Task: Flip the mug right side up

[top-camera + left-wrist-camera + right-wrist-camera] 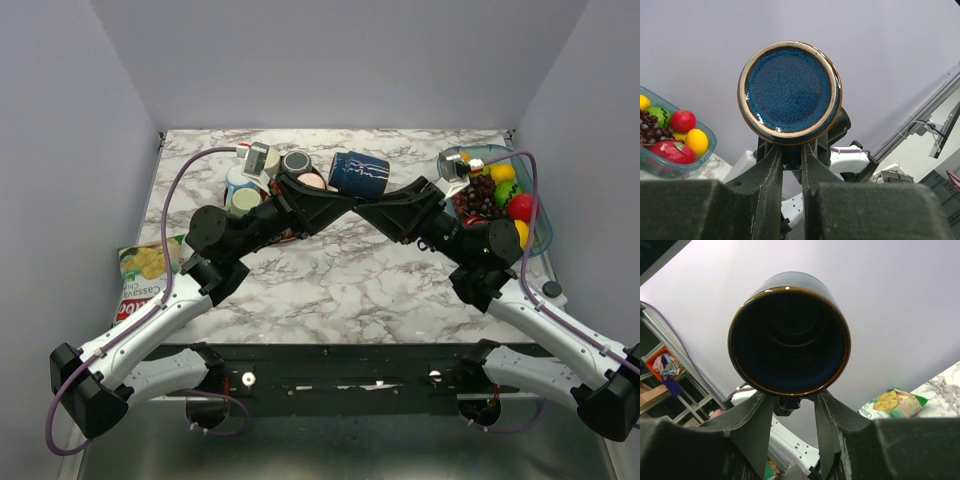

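Left gripper (pixel 792 150) is clamped. Its 2 fingers (pixel 769 174) stand nearly together, leaving only a narrow slot, and a dark stub under the mug (pixel 790 92) is pinched in that slot. The stub looks like the mug's handle, though little of it shows. The mug is held up clear of the table (pixel 330 290), lying on its side, with plain wall behind it in both wrist views. Its flat blue base, ringed in tan, squarely faces the left wrist camera.

Right gripper (pixel 791 396) meets the same mug from the opposite side. Its 2 fingers stand clearly wider apart than the left pair. There is 1 on each side of the dark stub, with a gap showing on both sides of it. Their tips reach up to the lower edge of the mug's rim, but whether they touch the glaze cannot be told. Nothing is squeezed between them, but this gripper is closing. The mug's open mouth points straight at the right wrist camera, dark inside with a tan lip.

From above, the 2 arms meet tip to tip over the rear middle of the marble top. The mug sits just beyond the meeting point, its blue side with white marks turned upward. A fruit container (pixel 665 169) lies at the right rear and a chip bag (pixel 890 402) at the left edge.
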{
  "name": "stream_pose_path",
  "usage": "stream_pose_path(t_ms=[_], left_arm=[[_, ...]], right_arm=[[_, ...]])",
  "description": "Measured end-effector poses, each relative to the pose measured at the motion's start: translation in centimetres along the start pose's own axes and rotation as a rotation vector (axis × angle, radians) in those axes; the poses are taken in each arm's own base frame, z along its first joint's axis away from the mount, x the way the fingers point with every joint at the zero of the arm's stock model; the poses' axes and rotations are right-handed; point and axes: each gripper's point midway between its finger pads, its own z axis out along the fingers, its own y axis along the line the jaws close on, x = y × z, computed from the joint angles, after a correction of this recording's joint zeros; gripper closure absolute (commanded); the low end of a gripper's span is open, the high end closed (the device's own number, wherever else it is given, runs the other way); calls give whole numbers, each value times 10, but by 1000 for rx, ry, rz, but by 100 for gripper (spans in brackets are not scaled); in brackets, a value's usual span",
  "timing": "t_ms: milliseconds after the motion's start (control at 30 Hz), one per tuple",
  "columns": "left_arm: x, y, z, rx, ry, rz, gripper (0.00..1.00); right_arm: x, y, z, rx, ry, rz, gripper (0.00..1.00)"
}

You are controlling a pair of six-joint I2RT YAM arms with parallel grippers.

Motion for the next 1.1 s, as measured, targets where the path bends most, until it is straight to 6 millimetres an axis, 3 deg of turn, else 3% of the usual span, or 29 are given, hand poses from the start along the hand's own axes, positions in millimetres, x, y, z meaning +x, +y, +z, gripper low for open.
stream_pose_path(t_ms=[167, 200, 300, 567, 1100], left_arm=[[0, -1, 0, 10, -19, -3, 100], [-1, -1, 0, 10, -24, -3, 100], [0, -1, 0, 12, -32, -9, 100], [3, 2, -2, 2, -48, -20, 100], [10, 7, -5, -15, -34, 18, 50]], right_arm=[[-3, 0, 0, 9, -21, 4, 78], [-4, 1, 0, 9, -25, 4, 87], [-4, 1, -1, 12, -28, 5, 99], [-3, -3, -2, 36, -28, 11, 99], [-7, -6, -8, 84, -53, -16, 99]])
